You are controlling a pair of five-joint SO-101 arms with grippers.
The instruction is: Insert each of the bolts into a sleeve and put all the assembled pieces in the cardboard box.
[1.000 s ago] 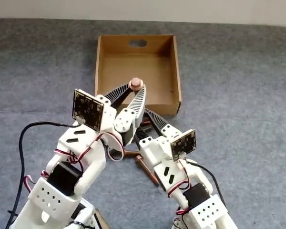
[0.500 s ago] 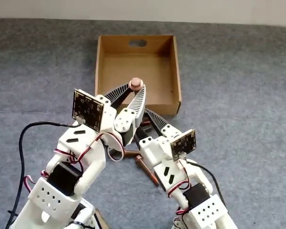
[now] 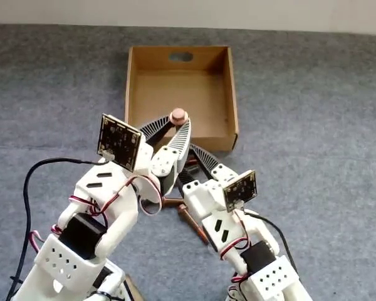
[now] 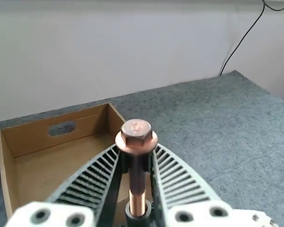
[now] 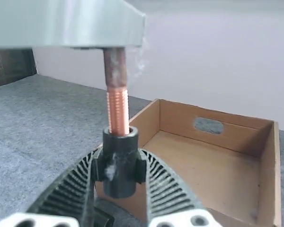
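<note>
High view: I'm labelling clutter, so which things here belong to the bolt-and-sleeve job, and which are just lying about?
Job in hand: bolt; sleeve; cardboard box; loose bolts.
Just lying about: black cable; grey mat.

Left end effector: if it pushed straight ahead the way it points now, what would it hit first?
Probably the cardboard box: the left end effector, shut on the bolt, points over its inside. Floor or back wall, I cannot tell.
</note>
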